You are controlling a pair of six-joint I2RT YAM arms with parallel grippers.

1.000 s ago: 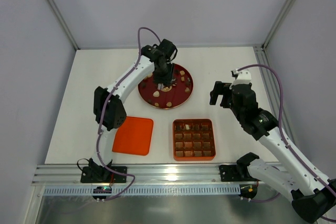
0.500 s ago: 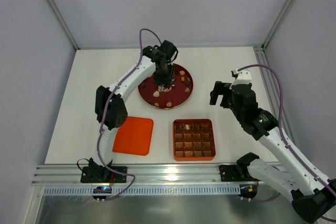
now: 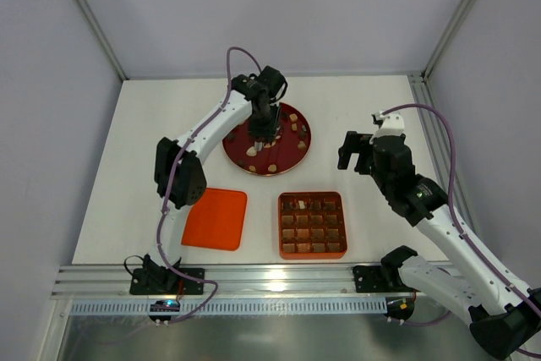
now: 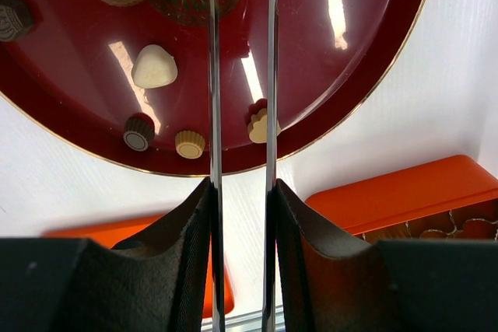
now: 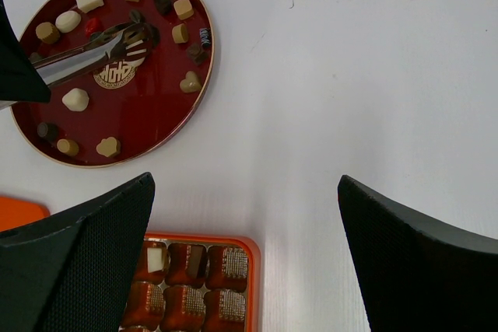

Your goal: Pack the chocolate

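the left claw hangs over a round glossy dark-red plate, its thin metal blades a narrow gap apart; i cannot tell if they pinch anything. the chocolate, cream and brown pieces, lies scattered beneath and beside it. the right claw gapes wide, with an orange-red gridded tray near its left finger.

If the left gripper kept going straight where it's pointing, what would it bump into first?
The left gripper would most likely hit the red plate by its gold emblem, though its height above is unclear.
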